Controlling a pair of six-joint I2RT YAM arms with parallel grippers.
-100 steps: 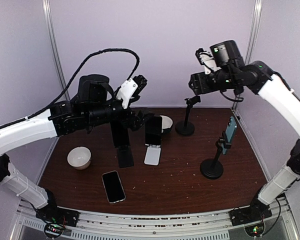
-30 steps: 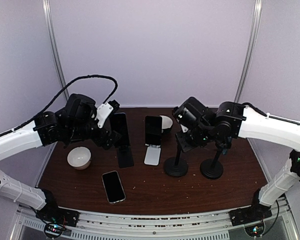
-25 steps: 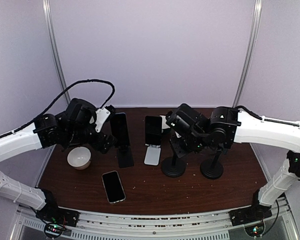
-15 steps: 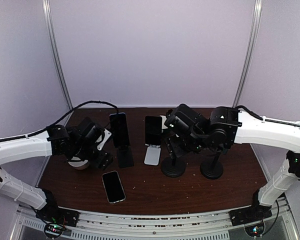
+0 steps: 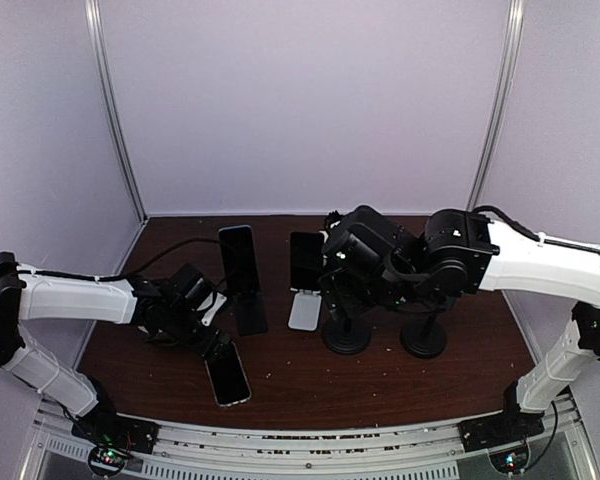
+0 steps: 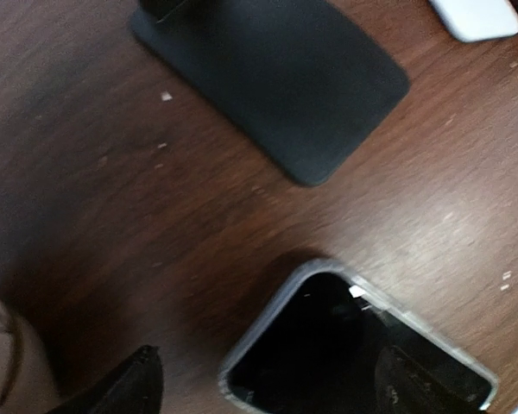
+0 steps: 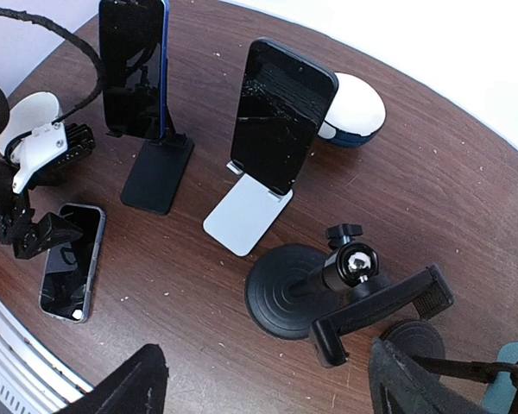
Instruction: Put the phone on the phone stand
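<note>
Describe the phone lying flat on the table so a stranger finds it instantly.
Find the dark wooden table, then the black stand left of centre. Just in front of it, toward the near edge, lies the phone. It alone lies flat, screen up, while the two neighbouring phones lean upright on stands.

Dark brown wood-grain table [image 5: 310,385] spreads out under both sets of jaws, and directly below the left jaws it's dusted with pale specks [image 6: 166,97]. Out past the right jaws, the tabletop's far edge curves against a plain white surround [image 7: 466,52]. Well beyond the jaws, a bare pale lilac wall [image 5: 310,100], flat, softly and evenly lit. 2 slim metal posts frame it: the left upright [image 5: 115,110] beyond the left jaws, the right upright [image 5: 496,100] beyond the right jaws. Behind the jaws, on the near side, a slotted aluminium rail [image 5: 310,445] runs along the table's edge.
</note>
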